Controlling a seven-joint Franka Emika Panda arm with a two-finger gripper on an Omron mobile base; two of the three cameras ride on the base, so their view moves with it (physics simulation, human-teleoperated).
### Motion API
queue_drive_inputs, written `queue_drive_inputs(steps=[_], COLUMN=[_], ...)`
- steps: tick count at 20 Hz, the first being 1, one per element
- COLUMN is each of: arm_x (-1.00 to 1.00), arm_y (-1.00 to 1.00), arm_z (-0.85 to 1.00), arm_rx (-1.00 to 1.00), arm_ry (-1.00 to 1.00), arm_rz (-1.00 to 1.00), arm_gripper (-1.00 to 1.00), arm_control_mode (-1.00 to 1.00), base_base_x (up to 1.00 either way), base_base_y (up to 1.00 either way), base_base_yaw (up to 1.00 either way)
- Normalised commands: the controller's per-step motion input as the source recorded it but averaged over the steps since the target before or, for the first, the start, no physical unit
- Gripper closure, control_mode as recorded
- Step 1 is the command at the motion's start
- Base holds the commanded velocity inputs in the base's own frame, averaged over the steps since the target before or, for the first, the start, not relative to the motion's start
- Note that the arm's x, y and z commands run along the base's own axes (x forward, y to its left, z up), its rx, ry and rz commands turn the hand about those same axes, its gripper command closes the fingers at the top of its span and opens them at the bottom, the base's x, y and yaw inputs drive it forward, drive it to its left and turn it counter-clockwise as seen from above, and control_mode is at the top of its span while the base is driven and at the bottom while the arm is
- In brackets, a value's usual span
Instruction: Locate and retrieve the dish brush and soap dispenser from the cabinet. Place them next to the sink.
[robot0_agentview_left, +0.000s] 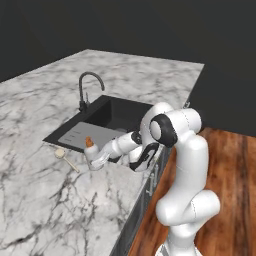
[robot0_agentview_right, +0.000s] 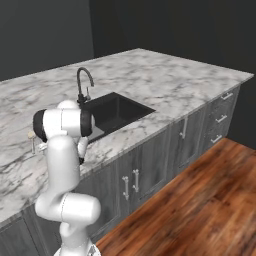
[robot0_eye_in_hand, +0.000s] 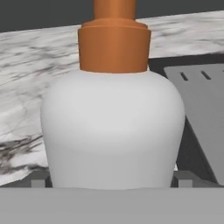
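Soap dispenser (robot0_eye_in_hand: 113, 131) stood upright on marble counter (robot0_agentview_left: 35, 200), just beside sink (robot0_agentview_left: 112, 117) near edge, brush (robot0_agentview_left: 64, 156) lying close by. Sat dead centre betw. gripper (robot0_agentview_left: 96, 161) jaws, spread wide either side, not clamped. Straight pull-back probably next.

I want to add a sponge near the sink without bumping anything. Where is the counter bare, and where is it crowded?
Bare marble lies behind the faucet and right of the sink, toward the drawers. It is crowded at the sink's front corner by the draining section: the soap dispenser stands between the open jaws, with the dish brush close beside it.
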Motion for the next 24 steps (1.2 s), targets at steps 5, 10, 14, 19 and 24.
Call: queue_drive_inputs(steps=[5, 10, 14, 19, 24], arm_x=[-0.3, -0.25, -0.21, -0.26, -0.46], arm_y=[-0.06, -0.01, -0.13, -0.02, -0.02], arm_z=[-1.0, -0.57, -0.79, -0.64, -0.65], arm_rx=[-0.09, -0.03, -0.04, 0.06, 0.09], arm_ry=[0.02, 0.0, 0.0, 0.0, -0.06], arm_rz=[0.0, 0.0, 0.0, 0.01, 0.01], arm_gripper=[-1.0, -1.0, -1.0, 1.0, 1.0], arm_control_mode=[-1.0, -1.0, -1.0, -1.0, -1.0], base_base_x=[0.0, 0.0, 0.0, 0.0, 0.0], base_base_y=[0.0, 0.0, 0.0, 0.0, 0.0], base_base_yaw=[0.0, 0.0, 0.0, 0.0, 0.0])
